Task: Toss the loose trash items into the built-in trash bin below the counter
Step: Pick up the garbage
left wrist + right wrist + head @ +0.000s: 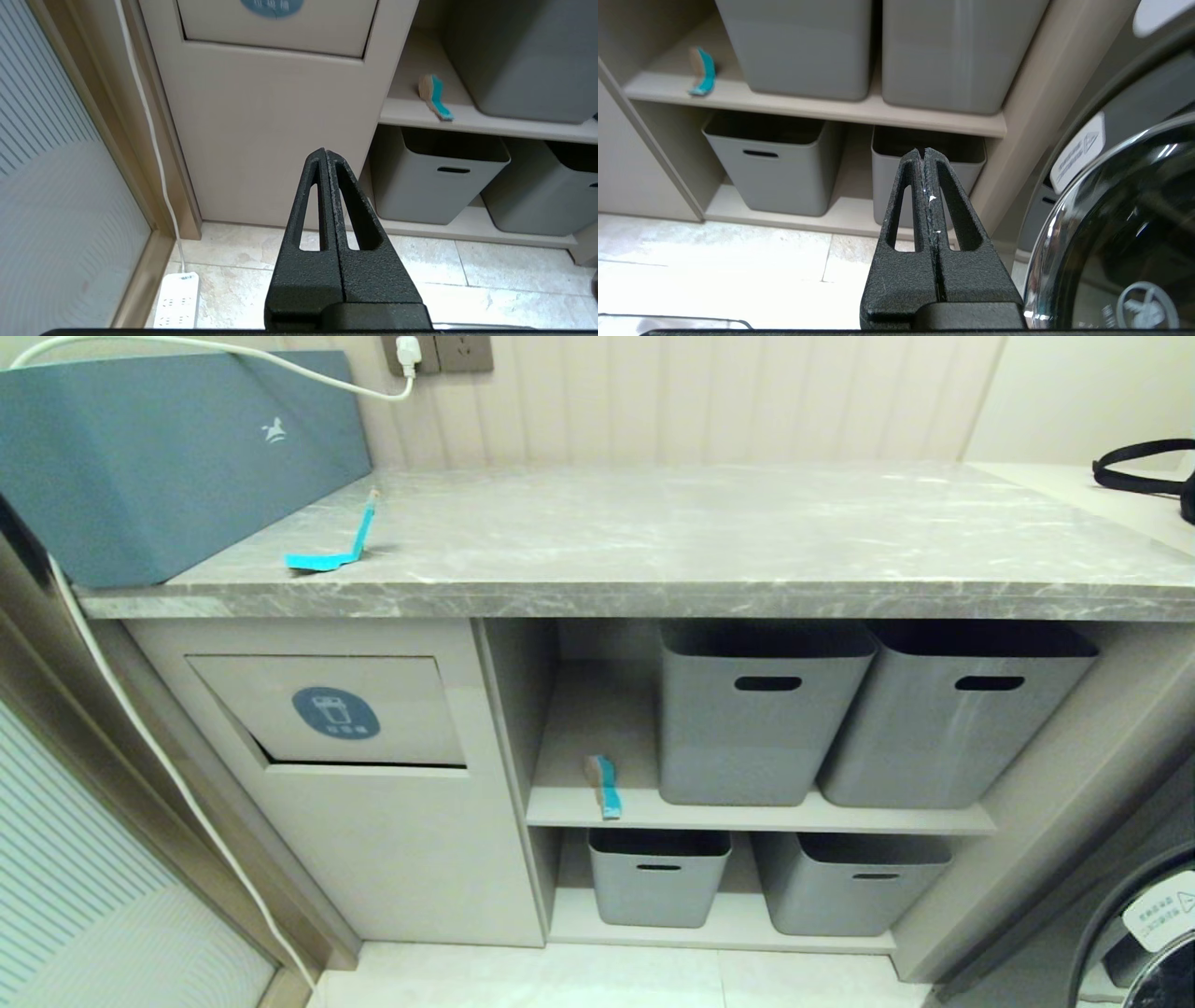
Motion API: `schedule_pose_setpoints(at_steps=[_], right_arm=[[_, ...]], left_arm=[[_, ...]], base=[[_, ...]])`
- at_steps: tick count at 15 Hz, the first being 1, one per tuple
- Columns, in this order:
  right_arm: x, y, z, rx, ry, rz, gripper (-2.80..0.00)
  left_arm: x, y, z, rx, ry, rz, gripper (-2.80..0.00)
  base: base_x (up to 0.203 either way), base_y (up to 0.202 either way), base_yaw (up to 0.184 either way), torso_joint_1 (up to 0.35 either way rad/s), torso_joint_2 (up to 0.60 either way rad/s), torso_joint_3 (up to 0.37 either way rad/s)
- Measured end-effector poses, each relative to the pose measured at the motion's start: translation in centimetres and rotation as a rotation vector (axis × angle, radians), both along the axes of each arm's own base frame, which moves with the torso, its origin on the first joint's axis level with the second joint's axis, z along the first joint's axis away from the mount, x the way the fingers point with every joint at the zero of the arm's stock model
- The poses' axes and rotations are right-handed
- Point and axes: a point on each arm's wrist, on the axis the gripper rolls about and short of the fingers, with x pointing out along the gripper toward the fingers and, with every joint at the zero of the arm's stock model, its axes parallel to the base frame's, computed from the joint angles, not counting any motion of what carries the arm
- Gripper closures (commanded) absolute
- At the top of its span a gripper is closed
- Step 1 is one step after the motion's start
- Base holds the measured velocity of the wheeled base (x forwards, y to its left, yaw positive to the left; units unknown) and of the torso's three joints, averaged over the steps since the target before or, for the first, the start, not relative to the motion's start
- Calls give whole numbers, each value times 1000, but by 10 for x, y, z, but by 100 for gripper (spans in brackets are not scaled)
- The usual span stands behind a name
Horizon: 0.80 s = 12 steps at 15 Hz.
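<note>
Left gripper (325, 151) and right gripper (923, 151) hang low before the cabinet — jaws clenched, empty.

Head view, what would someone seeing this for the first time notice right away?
Two bright teal strips stand out against the pale cabinetry: a bent teal strip on the grey marble counter beside the large teal box, and a second strip at the front edge of the upper shelf, left of the grey baskets. Below the counter's left end sits the bin flap with its blue oval icon. Neither gripper is in that view.
</note>
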Motion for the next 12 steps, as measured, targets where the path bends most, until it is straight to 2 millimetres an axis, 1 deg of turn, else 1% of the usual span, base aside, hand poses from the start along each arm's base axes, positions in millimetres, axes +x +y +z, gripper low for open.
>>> schedule_pose_setpoints(at_steps=[12], right_arm=[[0,0,0,4,1,0,0]], left_arm=[[0,0,0,4,-1,-3,0]], base=[[0,0,0,206,-486,-281]])
